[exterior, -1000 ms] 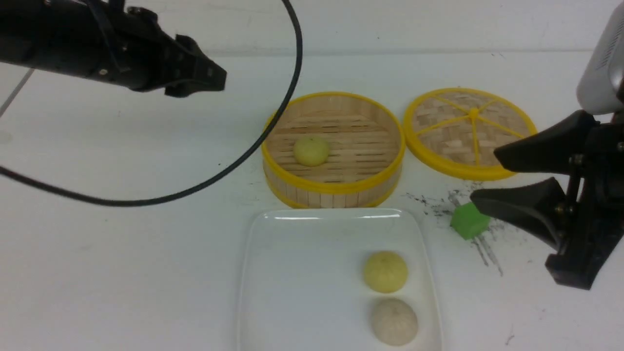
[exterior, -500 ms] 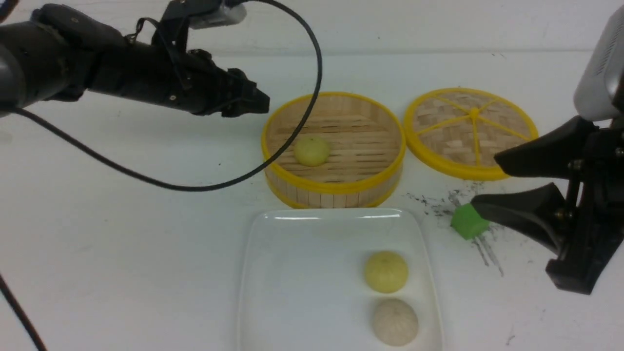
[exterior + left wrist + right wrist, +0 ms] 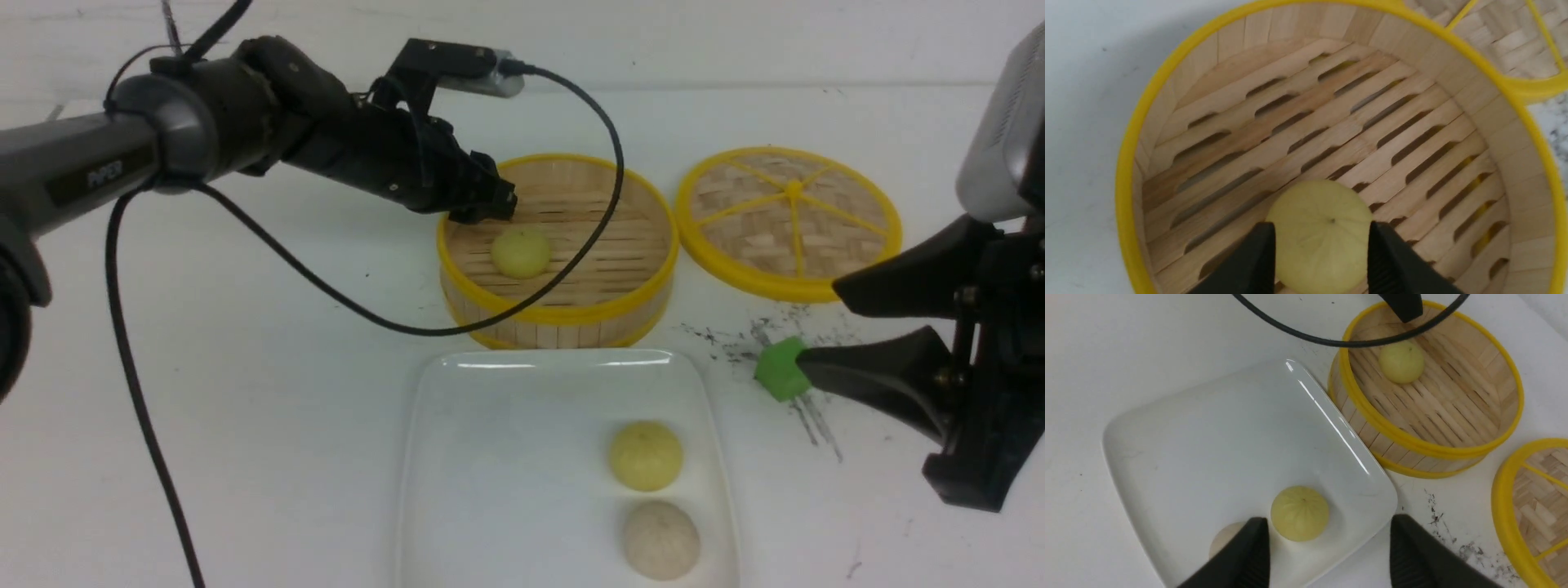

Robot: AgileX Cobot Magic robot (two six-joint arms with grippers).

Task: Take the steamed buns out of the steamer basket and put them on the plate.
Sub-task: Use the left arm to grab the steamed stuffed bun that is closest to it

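Note:
The steamer basket [image 3: 563, 318] holds one pale yellow bun [image 3: 521, 253] on its slats. My left gripper [image 3: 490, 208] is open, hovering over the basket's far-left rim just above that bun. In the left wrist view the bun [image 3: 1321, 232] lies between the two fingers [image 3: 1261, 257], inside the basket [image 3: 1180, 77]. The white plate [image 3: 506, 441] in front holds a yellow bun [image 3: 645, 455] and a beige bun [image 3: 661, 539]. My right gripper [image 3: 816, 314] is open and empty at the right. In its view it [image 3: 1327, 555] hangs above the plate's edge [image 3: 1208, 449], near the yellow bun [image 3: 1300, 513].
The flat woven lid [image 3: 788, 220] lies to the right of the basket. A green cube [image 3: 782, 369] sits on dark scuff marks by my right gripper's lower finger. The left arm's black cable [image 3: 326, 290] loops across the basket's front rim.
My left arm has swung right and down from the far left to the basket, over the bun. My right gripper has sunk slightly. The buns have not moved.

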